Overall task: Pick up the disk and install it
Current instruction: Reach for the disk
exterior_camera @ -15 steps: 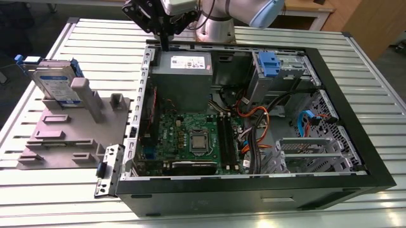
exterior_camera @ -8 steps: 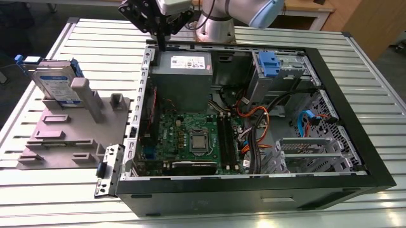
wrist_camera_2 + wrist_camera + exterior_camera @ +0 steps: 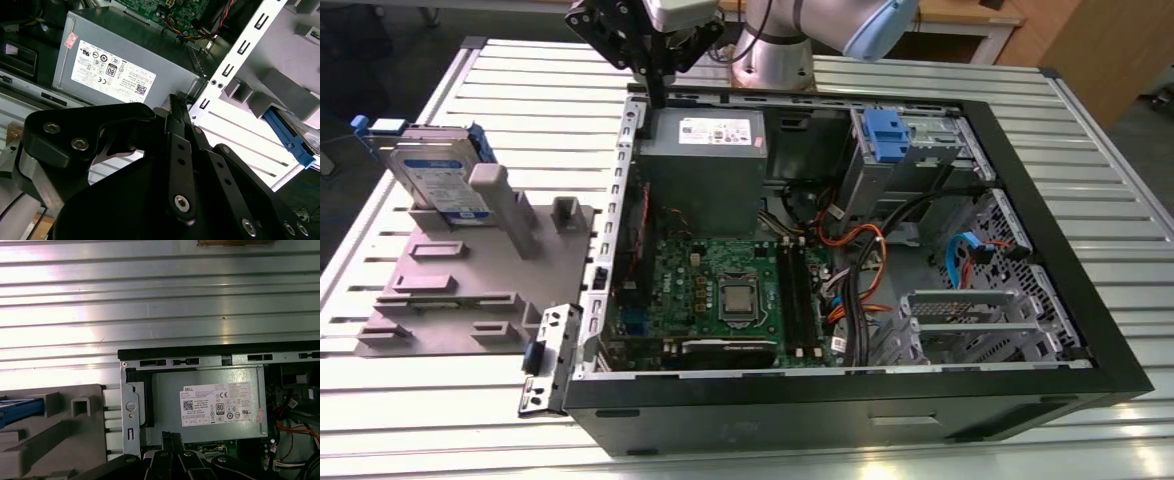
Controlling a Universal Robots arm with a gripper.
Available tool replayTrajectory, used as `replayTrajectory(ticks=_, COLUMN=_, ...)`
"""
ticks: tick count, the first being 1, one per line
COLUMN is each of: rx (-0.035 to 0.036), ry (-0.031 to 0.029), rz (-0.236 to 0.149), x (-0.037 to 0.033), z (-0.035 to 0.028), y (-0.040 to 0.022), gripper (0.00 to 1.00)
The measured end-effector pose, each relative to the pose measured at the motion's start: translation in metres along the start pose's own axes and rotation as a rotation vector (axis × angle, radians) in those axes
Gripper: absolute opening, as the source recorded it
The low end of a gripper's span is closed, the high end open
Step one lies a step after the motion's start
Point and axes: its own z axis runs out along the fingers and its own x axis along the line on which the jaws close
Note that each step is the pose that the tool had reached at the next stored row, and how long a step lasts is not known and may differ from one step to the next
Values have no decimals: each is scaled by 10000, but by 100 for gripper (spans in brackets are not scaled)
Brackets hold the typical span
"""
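1. The table (image 3: 480, 420) is a top of silver ribbed slats running lengthwise, bright with glare in the first wrist view.
2. Past its far edge stands wooden furniture (image 3: 1094, 40). Dark floor (image 3: 360, 80) shows at the exterior view's left.
3. An open computer case (image 3: 1107, 370) lies flat on the table, its green board (image 3: 720, 290) and a grey box (image 3: 707, 160) with a white sticker exposed.
4. A grey fixture (image 3: 454, 270) with posts and slots sits on the table, a little apart from the case on the exterior view's left.
5. The disk (image 3: 438, 175) stands on edge at the fixture's far end, leaning against a post, its label facing out. Its blue rail (image 3: 290, 137) shows in the second wrist view.
6. The arm's base (image 3: 774, 60) is mounted behind the case.
7. The fingers (image 3: 654, 85) hang over the case's far corner beside the grey box, pressed together to a thin tip and holding nothing. They are well apart from the disk.
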Motion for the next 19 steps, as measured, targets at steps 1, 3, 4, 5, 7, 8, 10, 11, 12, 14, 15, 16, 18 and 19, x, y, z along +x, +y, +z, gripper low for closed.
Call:
replayTrajectory(ticks=1, rx=0, ry=0, rz=0, x=0, z=0, y=0, gripper=11)
replayTrajectory(ticks=3, rx=0, ry=0, rz=0, x=1, z=0, y=0, gripper=11)
replayTrajectory(ticks=4, rx=0, ry=0, rz=0, x=1, z=0, y=0, gripper=11)
replayTrajectory(ticks=5, rx=0, ry=0, rz=0, x=1, z=0, y=0, gripper=11)
replayTrajectory(ticks=7, rx=-1, ry=0, rz=2, x=8, z=0, y=-1, gripper=11)
replayTrajectory(ticks=8, rx=-1, ry=-1, rz=2, x=14, z=0, y=-1, gripper=11)
replayTrajectory(ticks=10, rx=0, ry=0, rz=0, x=31, z=0, y=-2, gripper=11)
replayTrajectory(ticks=11, rx=0, ry=0, rz=1, x=41, z=0, y=-3, gripper=11)
replayTrajectory(ticks=12, rx=0, ry=0, rz=0, x=50, z=0, y=-4, gripper=11)
replayTrajectory(ticks=14, rx=0, ry=0, rz=0, x=70, z=0, y=-6, gripper=11)
replayTrajectory(ticks=15, rx=0, ry=0, rz=0, x=81, z=0, y=-7, gripper=11)
replayTrajectory(ticks=16, rx=0, ry=0, rz=0, x=92, z=0, y=-7, gripper=11)
replayTrajectory(ticks=18, rx=0, ry=0, rz=0, x=115, z=0, y=-9, gripper=11)
replayTrajectory(ticks=19, rx=-1, ry=-1, rz=0, x=125, z=0, y=-10, gripper=11)
